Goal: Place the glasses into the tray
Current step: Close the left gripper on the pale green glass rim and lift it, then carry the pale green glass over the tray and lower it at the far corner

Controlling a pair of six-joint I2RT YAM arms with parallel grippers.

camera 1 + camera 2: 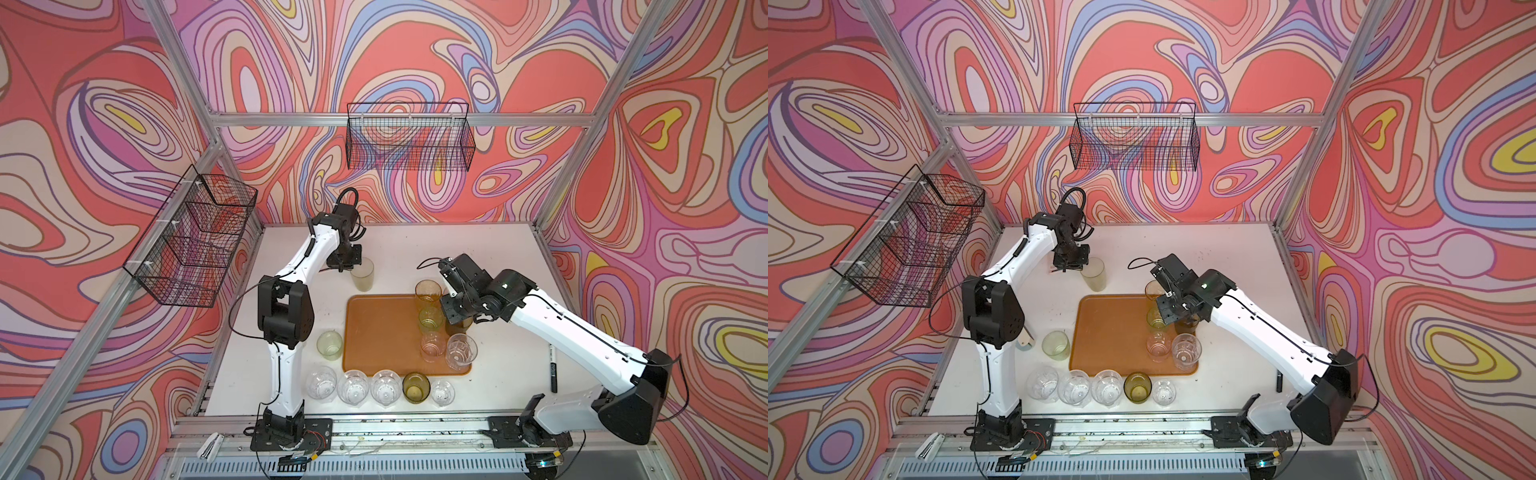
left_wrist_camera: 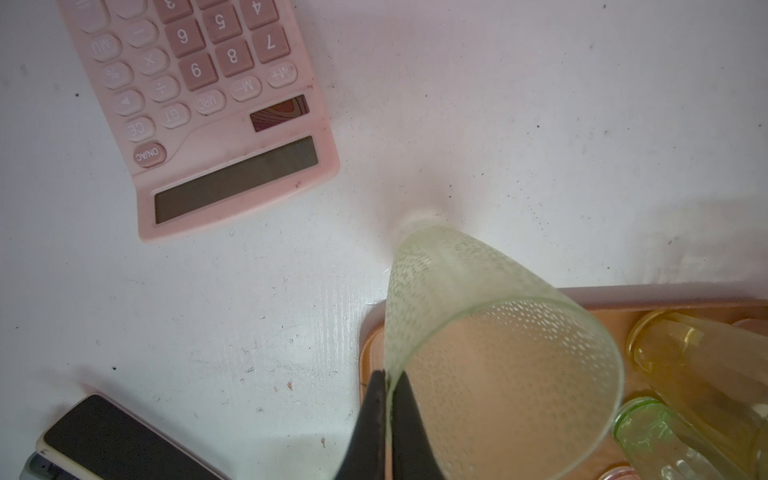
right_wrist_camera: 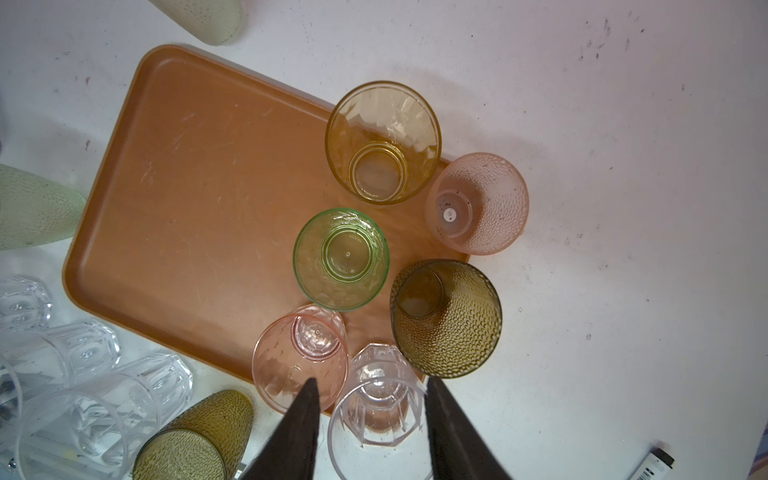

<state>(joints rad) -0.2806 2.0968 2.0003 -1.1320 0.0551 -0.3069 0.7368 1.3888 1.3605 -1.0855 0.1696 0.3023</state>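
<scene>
The left hand [image 2: 384,419] is pinching the rim of the tall frosted pale-green dimpled glass [image 2: 478,332], one finger inside and one outside, beyond the far left corner of the flat orange-brown rectangular tray [image 1: 378,328] on the white bench [image 1: 498,249]. The right hand [image 3: 370,419] is hovering with fingers spread either side of the clear faceted tumbler [image 3: 380,411], which is standing at the tray's near right corner beside the pink, green, amber and olive tumblers.

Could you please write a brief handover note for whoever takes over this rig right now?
Left end effector: shut on the tall frosted glass at its rim, off the tray.
Right end effector: open, above the tray's right side.
Done: amber glass, green glass, pink glass and clear glass on the tray.
Left: that frosted one, pale green glass, front row of five; olive dotted glass at the tray's edge, unclear.
</scene>
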